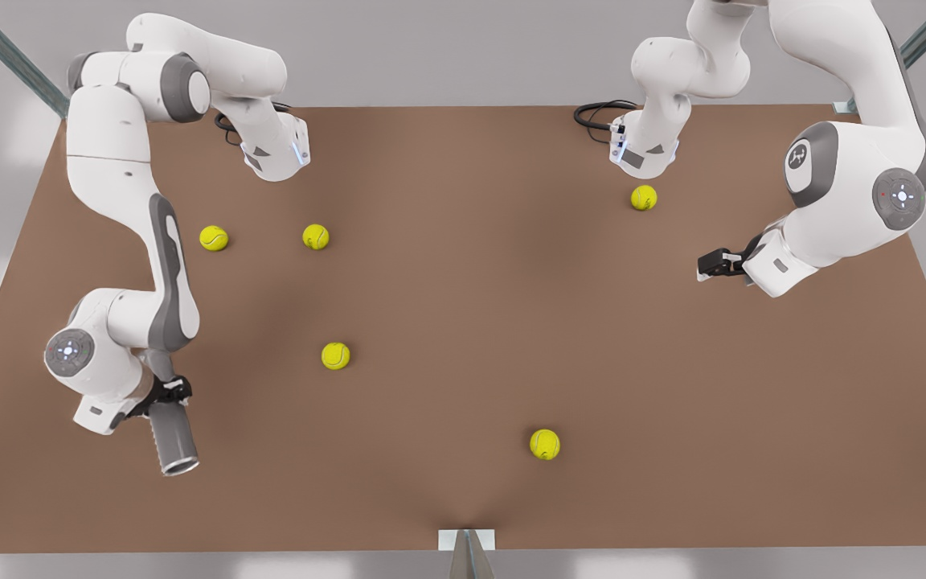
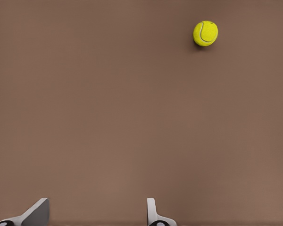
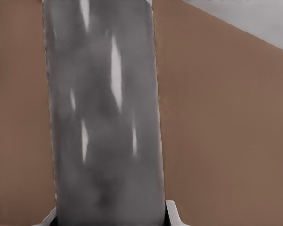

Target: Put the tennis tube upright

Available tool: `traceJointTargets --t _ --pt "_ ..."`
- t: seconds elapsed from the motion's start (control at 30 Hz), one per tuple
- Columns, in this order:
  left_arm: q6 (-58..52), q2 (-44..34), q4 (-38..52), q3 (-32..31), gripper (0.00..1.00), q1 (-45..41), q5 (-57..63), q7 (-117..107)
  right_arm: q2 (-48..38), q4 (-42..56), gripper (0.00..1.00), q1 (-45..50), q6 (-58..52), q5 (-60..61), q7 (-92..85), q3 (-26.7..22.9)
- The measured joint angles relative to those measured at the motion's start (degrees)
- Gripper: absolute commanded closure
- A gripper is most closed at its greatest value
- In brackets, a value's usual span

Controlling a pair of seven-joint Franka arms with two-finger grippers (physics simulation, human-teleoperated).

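While its fingers clamp the tennis tube (image 1: pixel 173 438) around its middle, the right gripper (image 1: pixel 164 396) hangs at the front view's lower left; the tube tilts over the brown table (image 1: pixel 463 338), its hollow rimmed end toward the near edge. Across the table, the left gripper (image 1: pixel 712 264) waits with fingers (image 2: pixel 153 211) spread apart and empty, a tennis ball (image 2: pixel 205 33) lying well beyond it.
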Motion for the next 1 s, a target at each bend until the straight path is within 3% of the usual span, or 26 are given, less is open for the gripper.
traceJointTargets --t 0.07,0.3,0.57,0.8,1.0 --pt "-0.04 0.0 -0.02 0.1 0.0 -0.03 0.01 -0.14 -0.01 2.04 0.4 2.58 -1.94 0.12 -2.77 0.98" --pt "-0.16 0.02 -0.24 0.16 0.0 0.21 -0.01 -0.94 -0.84 6.61 0.4 4.57 -8.25 -0.03 -15.51 12.53" --pt "-0.07 0.49 -0.28 0.32 0.0 0.05 -0.01 -2.13 -0.53 6.89 0.41 11.4 -10.82 -0.25 -28.33 13.81" --pt "-0.13 -0.33 -0.73 0.41 0.0 0.11 -0.01 -3.1 -0.59 8.91 0.4 15.71 -10.03 -0.24 -33.83 17.95" --pt "-0.23 -0.7 -0.89 0.45 0.0 0.17 0.05 -4.1 2.64 8.83 0.4 20.44 -8.39 -1.54 -35.92 17.87"
